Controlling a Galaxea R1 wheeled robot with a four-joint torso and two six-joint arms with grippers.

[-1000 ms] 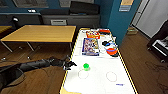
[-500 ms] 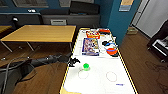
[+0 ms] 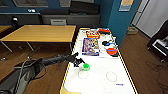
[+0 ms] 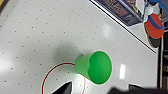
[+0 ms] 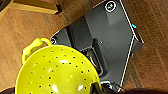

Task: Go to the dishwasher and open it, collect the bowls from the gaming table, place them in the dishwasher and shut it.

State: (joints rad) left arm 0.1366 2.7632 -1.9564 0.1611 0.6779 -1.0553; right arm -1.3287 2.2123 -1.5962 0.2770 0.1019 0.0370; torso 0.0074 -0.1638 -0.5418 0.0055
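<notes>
The left gripper (image 3: 79, 62) hangs beside a green bowl (image 3: 86, 66) on the gaming table's white surface (image 3: 100, 80); its jaws' state is unclear. The right arm's yellow bowl (image 5: 56, 72) hangs above wood floor (image 5: 15, 37); its jaws' state can't be told.

Bright green bowl (image 4: 96, 67) standing upright on the white top of the gaming table (image 3: 100, 75), near its left edge; yellow-green perforated bowl (image 5: 56, 71) with loop handle, above wooden floor.
</notes>
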